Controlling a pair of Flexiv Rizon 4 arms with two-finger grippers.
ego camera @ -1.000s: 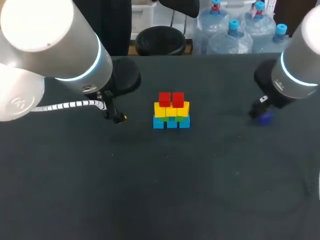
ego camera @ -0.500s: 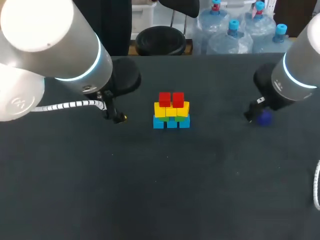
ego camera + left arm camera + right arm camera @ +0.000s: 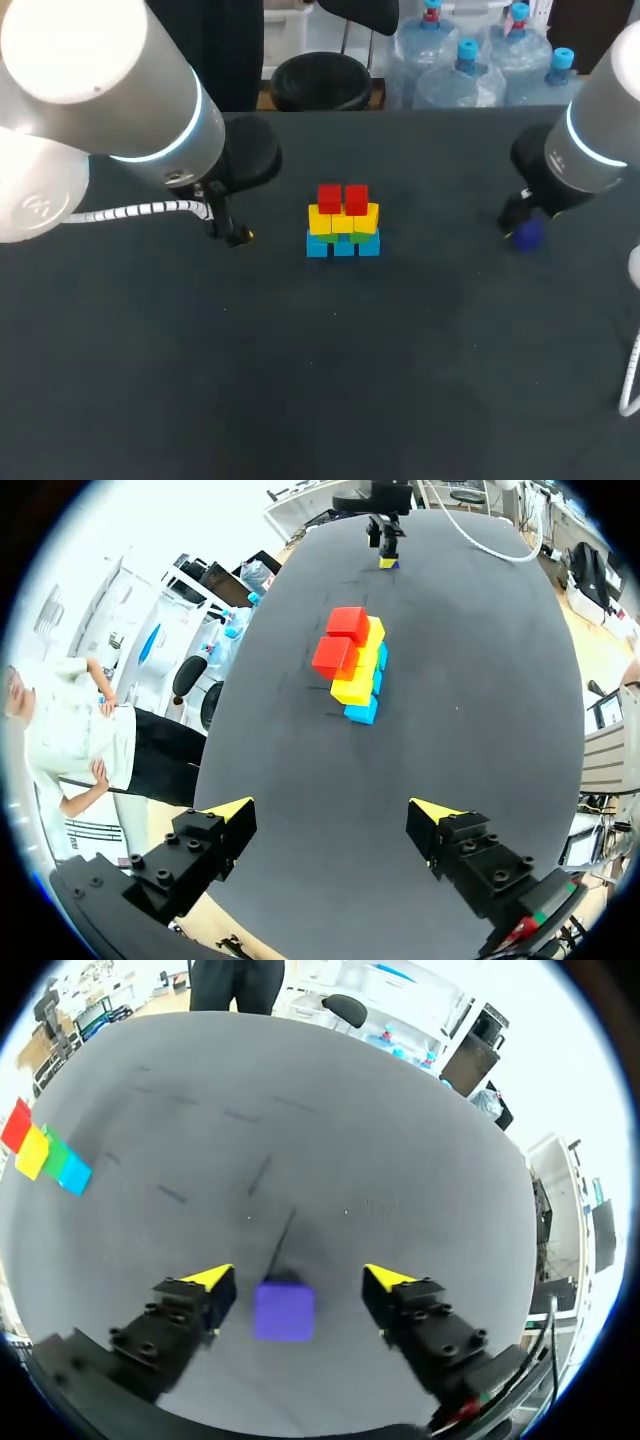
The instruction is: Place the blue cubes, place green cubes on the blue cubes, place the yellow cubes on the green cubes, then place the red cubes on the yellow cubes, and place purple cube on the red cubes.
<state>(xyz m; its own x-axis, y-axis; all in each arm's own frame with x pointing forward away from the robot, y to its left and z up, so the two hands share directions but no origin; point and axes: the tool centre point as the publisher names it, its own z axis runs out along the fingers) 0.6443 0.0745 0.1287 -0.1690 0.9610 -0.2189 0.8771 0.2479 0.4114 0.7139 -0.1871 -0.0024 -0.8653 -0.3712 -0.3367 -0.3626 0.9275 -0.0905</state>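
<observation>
At the table's middle stands a tiered stack: blue cubes (image 3: pixel 343 247) at the base, green cubes (image 3: pixel 344 237) on them, yellow cubes (image 3: pixel 343 218) above, and two red cubes (image 3: pixel 343 198) on top. A purple cube (image 3: pixel 528 236) lies on the table far to the right. My right gripper (image 3: pixel 514 226) is down over it. In the right wrist view the purple cube (image 3: pixel 283 1310) sits between the fingers of the open right gripper (image 3: pixel 298 1278), with a gap on each side. My left gripper (image 3: pixel 333 810) is open and empty, left of the stack (image 3: pixel 353 666).
The dark table (image 3: pixel 300 380) carries nothing else. A white cable (image 3: pixel 630 370) hangs at its right edge. My left arm's coiled cable (image 3: pixel 140 210) runs above the table on the left.
My right arm has shifted slightly to the right over the purple cube, which now shows more fully. The left arm and the stack have stayed put.
</observation>
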